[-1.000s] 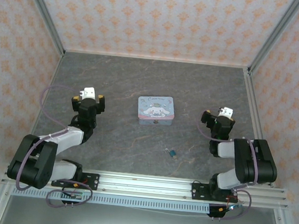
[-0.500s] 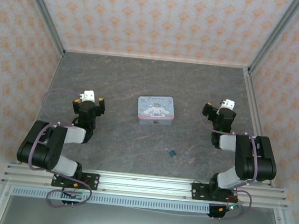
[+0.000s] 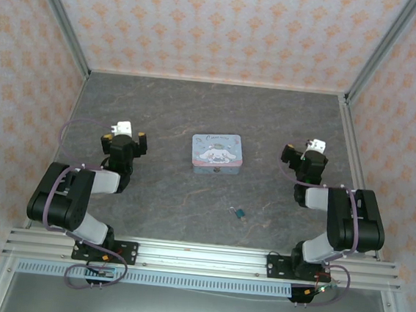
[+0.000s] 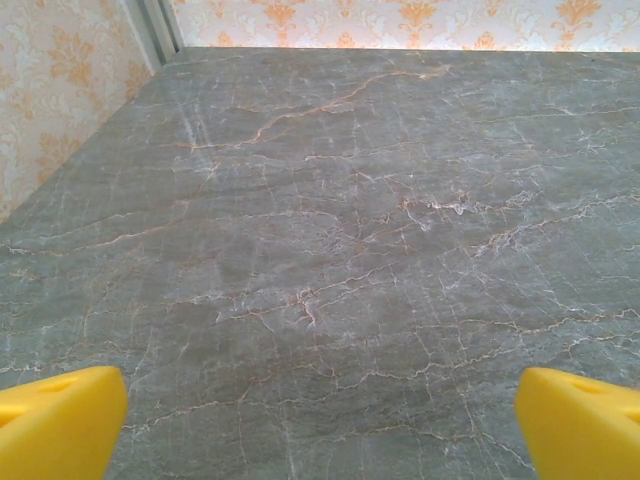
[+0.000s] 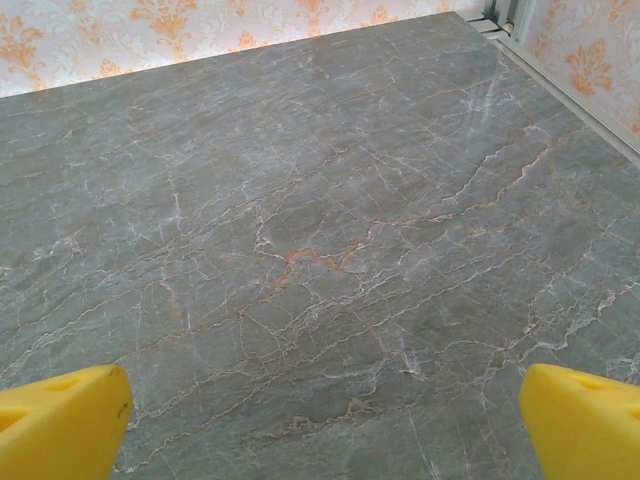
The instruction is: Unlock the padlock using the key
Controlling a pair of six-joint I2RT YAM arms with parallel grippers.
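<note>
Both pairs of yellow fingers stand wide apart, holding nothing: the left gripper (image 4: 320, 425) over bare stone toward the tabletop's (image 3: 197, 111) left edge, the right gripper (image 5: 325, 420) toward its right edge. The padlock (image 3: 241, 213) lies toward the near edge, about mid-width, with the key (image 3: 230, 208) just beside it. A pastel tin (image 3: 216, 153) sits at the centre.

My left arm has folded in. Its elbow has pulled up behind the left gripper (image 3: 124, 139), which has stayed about where it was, left of the tin (image 3: 216, 152). The right gripper (image 3: 304, 159) has moved slightly toward the far edge, still about level with the tin's middle.
</note>
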